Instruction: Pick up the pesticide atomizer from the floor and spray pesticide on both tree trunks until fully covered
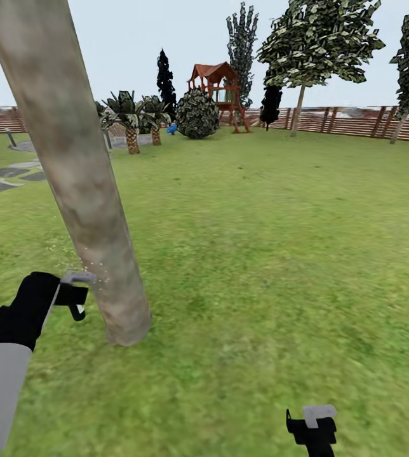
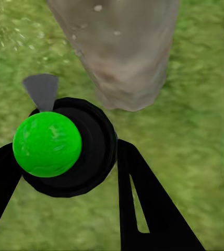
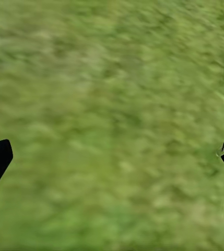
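A thick mottled beige-grey tree trunk [image 1: 84, 190] rises from the grass close in front, at the left. My left gripper [image 1: 72, 295] hovers just left of the trunk's base, shut on the pesticide atomizer [image 2: 88, 157]. In the left wrist view the atomizer is a round black body with a bright green ball on it and a grey nozzle [image 2: 41, 89] pointing toward the trunk [image 2: 122, 47]. Fine white droplets [image 1: 96, 270] speckle the bark there. Low at the right, my right gripper [image 1: 312, 424] stands open over bare grass [image 3: 112, 125]. Another green-crowned tree [image 1: 319, 38] stands far off by the fence.
A brown slat fence [image 1: 350, 120] rings the lawn at the back. Before it stand a red play tower [image 1: 220, 89], a round bush [image 1: 197, 114], low palm-like plants [image 1: 128, 117] and dark narrow trees [image 1: 165, 76]. Grey paving [image 1: 1, 178] lies at the far left. Open lawn [image 1: 281, 241] spreads to the right.
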### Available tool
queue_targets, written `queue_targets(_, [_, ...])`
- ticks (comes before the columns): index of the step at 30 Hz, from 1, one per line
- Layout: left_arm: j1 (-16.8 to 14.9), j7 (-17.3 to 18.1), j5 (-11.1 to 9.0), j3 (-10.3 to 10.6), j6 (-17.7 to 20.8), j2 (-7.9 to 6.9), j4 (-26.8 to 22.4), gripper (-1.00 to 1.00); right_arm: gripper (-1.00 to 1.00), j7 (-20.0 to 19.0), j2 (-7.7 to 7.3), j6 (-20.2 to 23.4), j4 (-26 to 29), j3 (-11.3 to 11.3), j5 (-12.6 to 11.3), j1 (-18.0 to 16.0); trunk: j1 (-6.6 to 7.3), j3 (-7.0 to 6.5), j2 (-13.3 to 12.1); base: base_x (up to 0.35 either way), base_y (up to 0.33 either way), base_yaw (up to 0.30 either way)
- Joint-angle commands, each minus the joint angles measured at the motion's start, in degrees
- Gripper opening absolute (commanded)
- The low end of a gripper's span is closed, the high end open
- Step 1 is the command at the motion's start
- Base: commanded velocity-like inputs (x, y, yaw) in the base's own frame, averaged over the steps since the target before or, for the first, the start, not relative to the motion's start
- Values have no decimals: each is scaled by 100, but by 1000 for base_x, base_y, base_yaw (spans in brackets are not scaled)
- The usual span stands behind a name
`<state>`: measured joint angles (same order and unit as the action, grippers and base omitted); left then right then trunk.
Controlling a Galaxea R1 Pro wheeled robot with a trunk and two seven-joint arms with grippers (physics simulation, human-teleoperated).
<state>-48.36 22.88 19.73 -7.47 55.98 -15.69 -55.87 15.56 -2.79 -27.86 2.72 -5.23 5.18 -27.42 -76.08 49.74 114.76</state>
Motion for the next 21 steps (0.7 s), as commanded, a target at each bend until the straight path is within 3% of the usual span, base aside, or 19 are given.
queue_targets(1, [-12, 59, 309, 0, 12, 27, -4, -100, 100, 0, -2, 0, 0, 3, 0, 0, 0, 0, 0, 0, 0, 0])
queue_targets(4, [-21, 86, 480, -2, 31, 42, -151, -100, 100, 0, -2, 0, 0, 4, 0, 0, 0, 0, 0, 6, -2, 0])
queue_targets(11, [-15, 94, 512, -8, 47, 62, -399, -100, 100, 0, -2, 0, 0, -3, 3, 0, 0, 0, 0, 199, -124, 0])
queue_targets(21, [-8, 94, 507, -1, 86, 69, -443, -100, 100, -7, -2, 0, 0, -4, 3, 0, 0, 0, 0, -129, -222, 0])
